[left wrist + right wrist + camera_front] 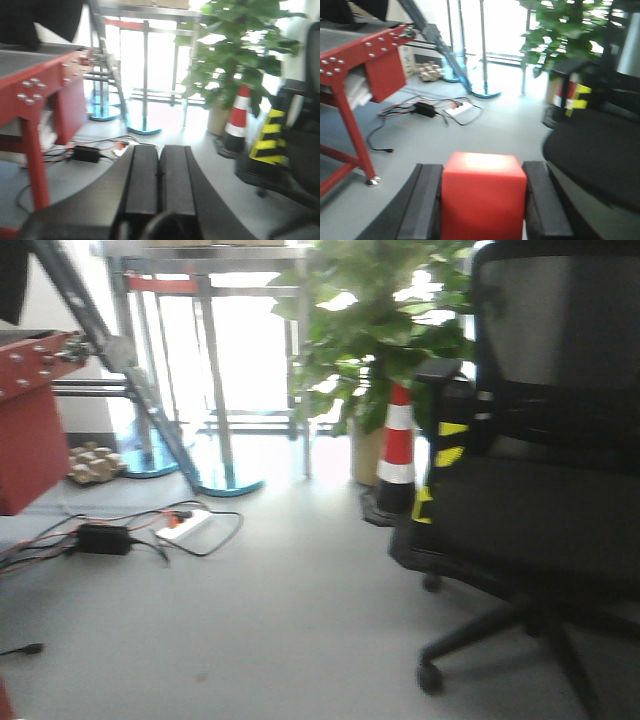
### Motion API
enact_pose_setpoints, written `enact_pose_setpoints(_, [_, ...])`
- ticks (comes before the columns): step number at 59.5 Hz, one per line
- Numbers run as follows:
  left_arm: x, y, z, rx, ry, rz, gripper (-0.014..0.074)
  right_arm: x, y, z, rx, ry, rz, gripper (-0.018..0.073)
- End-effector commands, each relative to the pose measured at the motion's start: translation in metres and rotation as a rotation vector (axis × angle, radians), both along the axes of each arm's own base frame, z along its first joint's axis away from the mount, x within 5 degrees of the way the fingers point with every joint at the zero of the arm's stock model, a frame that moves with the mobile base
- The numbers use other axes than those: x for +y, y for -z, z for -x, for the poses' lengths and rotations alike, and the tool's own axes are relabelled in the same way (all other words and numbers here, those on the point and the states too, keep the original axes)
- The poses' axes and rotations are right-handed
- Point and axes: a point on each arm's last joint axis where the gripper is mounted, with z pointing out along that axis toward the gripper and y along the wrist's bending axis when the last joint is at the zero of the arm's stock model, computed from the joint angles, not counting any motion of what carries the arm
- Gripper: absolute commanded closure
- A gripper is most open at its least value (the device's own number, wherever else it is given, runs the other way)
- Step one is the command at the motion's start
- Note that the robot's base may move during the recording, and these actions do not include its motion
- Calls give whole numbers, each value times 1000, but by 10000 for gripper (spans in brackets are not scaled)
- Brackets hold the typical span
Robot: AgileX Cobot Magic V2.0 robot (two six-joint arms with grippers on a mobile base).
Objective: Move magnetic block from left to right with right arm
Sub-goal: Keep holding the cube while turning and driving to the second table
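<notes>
Magnetic block (484,195) sits clamped between the jaws of your right claw (484,172), held high over the floor (495,125) so you can carry it rightward, while your idle left claw (159,172) is clenched on nothing.

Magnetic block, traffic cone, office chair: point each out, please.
magnetic block (484,197), right wrist view, front face.
traffic cone (398,445), exterior front view, middle red band.
office chair (540,510), exterior front view, seat cushion.
</notes>
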Motion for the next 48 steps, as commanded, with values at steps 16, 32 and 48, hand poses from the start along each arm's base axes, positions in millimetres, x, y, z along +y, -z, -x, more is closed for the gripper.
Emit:
enact_pose_setpoints(16, [0, -5, 1, -90, -1, 8, 713, 1, -15, -2, -90, 1, -19, 376])
enact_pose_setpoints(32, [0, -5, 1, -90, -1, 8, 713, 1, -15, -2, -90, 1, -19, 376])
enact_pose_setpoints(48, [0, -5, 1, -90, -1, 8, 712, 1, -15, -2, -90, 1, -19, 376])
